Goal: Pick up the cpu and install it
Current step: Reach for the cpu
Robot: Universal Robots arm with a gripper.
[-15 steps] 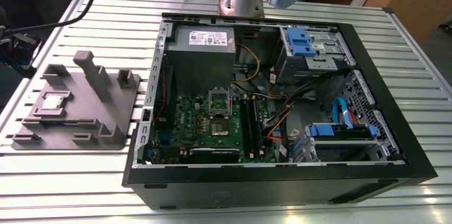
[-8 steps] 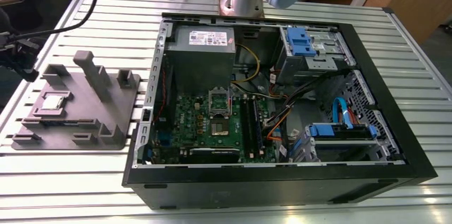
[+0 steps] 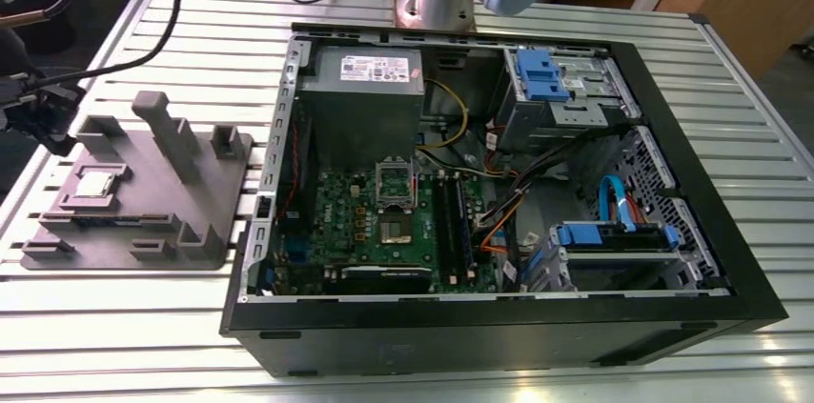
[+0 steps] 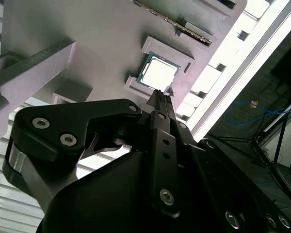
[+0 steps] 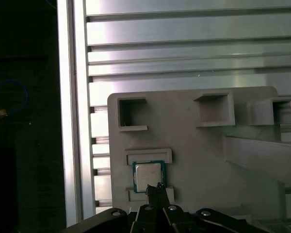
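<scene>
1. Since the gripper hangs at the edge of the cpu with its two slim fingers pinched together on nothing, I judge the pick not yet made. Both wrist views put the tips at the chip's rim, but I cannot tell whether they touch it.
2. The cpu lies flat, metal top up, in a shallow seat of the grey fixture. Raised lips hug two opposite sides, which likely keeps it square and leaves the other sides free for fingers.
3. The first wrist view shows the fixture's empty pockets and the slatted table beyond. The second wrist view shows instead a tall upright block beside the gripper's body.
4. The exterior view adds the destination, the open computer case at three o'clock from the fixture. Inside it are the green motherboard and its socket, well apart from the cpu, which sits toward nine o'clock on the fixture.
</scene>
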